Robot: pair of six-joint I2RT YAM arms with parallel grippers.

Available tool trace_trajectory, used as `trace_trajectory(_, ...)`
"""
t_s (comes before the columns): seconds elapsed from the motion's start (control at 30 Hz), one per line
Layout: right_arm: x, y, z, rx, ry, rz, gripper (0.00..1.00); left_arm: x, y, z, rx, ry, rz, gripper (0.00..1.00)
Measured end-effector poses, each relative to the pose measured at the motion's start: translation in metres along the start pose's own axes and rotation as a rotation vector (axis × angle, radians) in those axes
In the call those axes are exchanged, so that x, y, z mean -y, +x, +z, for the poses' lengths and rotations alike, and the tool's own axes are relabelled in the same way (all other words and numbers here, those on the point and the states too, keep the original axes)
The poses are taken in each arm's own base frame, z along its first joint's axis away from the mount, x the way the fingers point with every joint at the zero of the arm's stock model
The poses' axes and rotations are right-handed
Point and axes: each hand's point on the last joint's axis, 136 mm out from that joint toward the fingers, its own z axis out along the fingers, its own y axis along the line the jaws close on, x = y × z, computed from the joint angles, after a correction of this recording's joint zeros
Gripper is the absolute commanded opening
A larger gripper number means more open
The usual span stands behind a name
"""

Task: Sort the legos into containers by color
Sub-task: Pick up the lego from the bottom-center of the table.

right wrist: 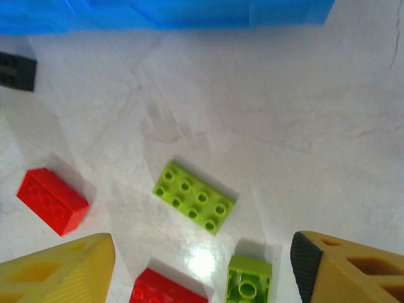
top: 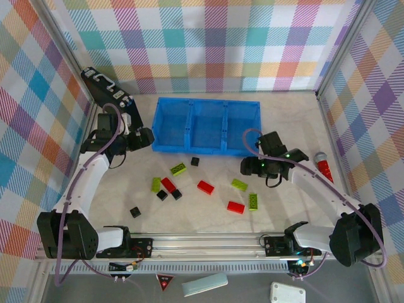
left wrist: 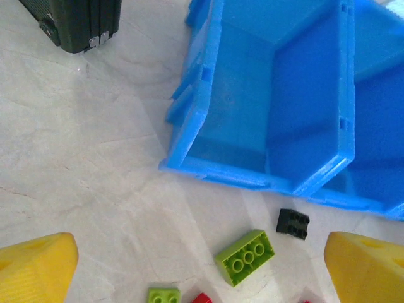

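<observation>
Loosely scattered legos [top: 205,187] lie on the pale desk [top: 189,218], just in front of the blue tray [top: 189,149] with its three containers.
Red ones [right wrist: 52,200] are glossy oblongs, lime-green ones [right wrist: 194,197] carry two rows of round studs, and black ones [left wrist: 293,223] are small and squarish. The left jaws stand wide apart near the tray's left corner. The right jaws are also apart above green and red bricks, gripping nothing.

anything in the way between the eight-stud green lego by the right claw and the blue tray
Nothing visible does. Bare table runs from the green lego to the blue tray's near wall; a black lego lies off to one side, clear of that path.
</observation>
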Motion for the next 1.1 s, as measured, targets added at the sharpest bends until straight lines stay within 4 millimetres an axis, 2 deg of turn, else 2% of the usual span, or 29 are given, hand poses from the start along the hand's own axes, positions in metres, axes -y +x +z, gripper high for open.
trace_trajectory(0.13,-0.002,0.017,0.001,-0.045,0.036,0.003,0.73,-0.001,0.002,-0.005,0.015,-0.005,0.062,1.00)
trace_trajectory(0.23,-0.001,0.025,0.003,-0.065,0.052,0.012,0.73,-0.005,0.012,-0.004,0.001,-0.012,0.083,1.00)
trace_trajectory(0.47,0.019,0.058,0.020,-0.153,0.111,0.044,0.69,-0.009,0.013,-0.003,0.001,-0.031,0.117,1.00)
trace_trajectory(0.83,0.026,0.084,0.034,-0.224,0.174,0.067,0.60,-0.009,0.013,-0.003,0.000,-0.031,0.137,1.00)
trace_trajectory(1.1,0.027,0.093,0.038,-0.247,0.220,0.057,0.55,-0.009,0.013,-0.004,0.004,-0.031,0.140,1.00)
